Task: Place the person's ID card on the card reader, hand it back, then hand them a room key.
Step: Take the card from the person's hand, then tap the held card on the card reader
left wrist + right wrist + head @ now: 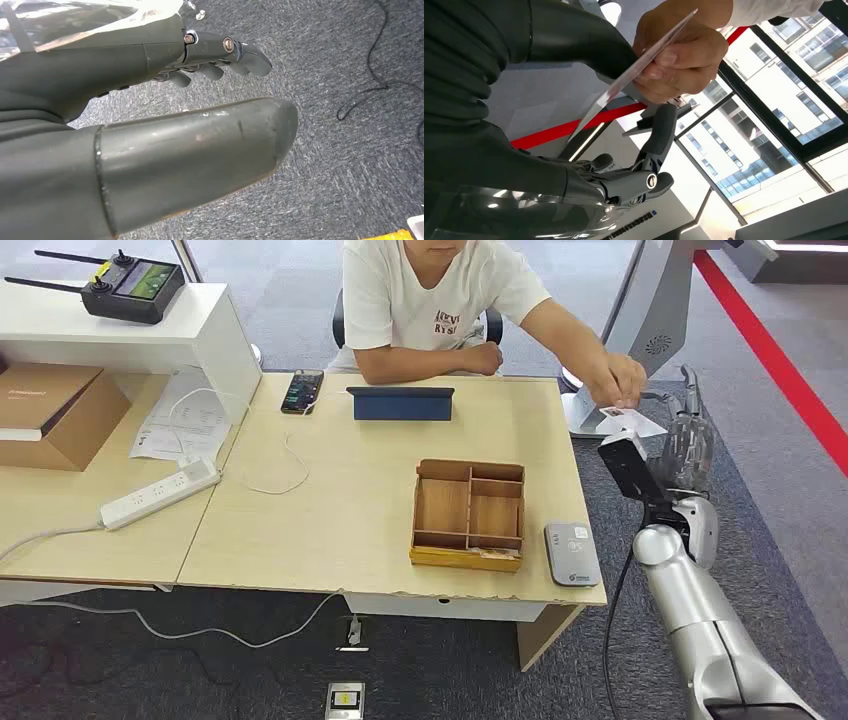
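A seated person in a white shirt holds a white ID card (628,421) out past the table's right edge, pinched in their hand (622,378). My right hand (688,445) is raised just right of the card. In the right wrist view the ID card (639,67) slants between my thumb and my spread fingers (659,132), with the person's hand (684,55) still gripping it; my right hand (624,182) does not clamp it. The grey card reader (572,553) lies on the table's front right corner. My left hand (125,60) hangs over carpet, holding nothing.
A wooden compartment box (468,513) stands left of the reader. A blue tablet case (400,403), a phone (302,391) and a power strip (160,494) with cables lie further along the table (330,530). A grey stand (650,310) rises behind my right hand.
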Controlling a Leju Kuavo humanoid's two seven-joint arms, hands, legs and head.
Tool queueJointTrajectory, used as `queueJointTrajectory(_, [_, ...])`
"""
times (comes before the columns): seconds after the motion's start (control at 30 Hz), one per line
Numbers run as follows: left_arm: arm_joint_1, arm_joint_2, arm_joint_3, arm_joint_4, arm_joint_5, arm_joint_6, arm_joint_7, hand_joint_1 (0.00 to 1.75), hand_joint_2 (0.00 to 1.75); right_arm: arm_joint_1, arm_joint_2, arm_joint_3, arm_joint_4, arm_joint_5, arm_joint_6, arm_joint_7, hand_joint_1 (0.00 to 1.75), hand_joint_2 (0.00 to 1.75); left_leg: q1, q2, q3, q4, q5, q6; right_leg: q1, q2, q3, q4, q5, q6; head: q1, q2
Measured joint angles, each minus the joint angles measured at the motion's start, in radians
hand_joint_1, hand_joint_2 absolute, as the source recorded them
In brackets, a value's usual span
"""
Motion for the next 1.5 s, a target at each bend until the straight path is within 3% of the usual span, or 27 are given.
queueJointTrajectory(0.6, [0.000, 0.000, 0.000, 0.000, -0.001, 0.000, -0.004, 0.00, 0.00, -0.005, 0.000, 0.003, 0.000, -0.006, 0.032, 0.006, 1.75, 1.75, 0.000, 0.000, 0.000, 0.000, 0.000, 0.000, 0.000, 0.000, 0.000, 0.000, 0.000, 0.000, 0.000, 0.000])
queueJointTrajectory(1.13, [0.003, 0.000, 0.001, 0.000, 0.024, -0.001, 0.019, 0.00, 0.00, -0.009, -0.051, 0.041, 0.008, 0.053, 0.382, 0.106, 1.75, 1.75, 0.000, 0.000, 0.000, 0.000, 0.000, 0.000, 0.000, 0.000, -0.001, 0.000, 0.000, 0.000, 0.000, 0.000])
queueJointTrajectory(1.5, [0.004, 0.000, 0.003, 0.000, 0.038, 0.006, 0.032, 0.00, 0.00, 0.047, -0.112, 0.064, 0.001, 0.105, 0.505, 0.159, 1.75, 1.75, 0.000, 0.000, -0.001, 0.000, 0.000, 0.000, 0.000, 0.000, -0.001, 0.000, 0.000, 0.000, 0.000, 0.000])
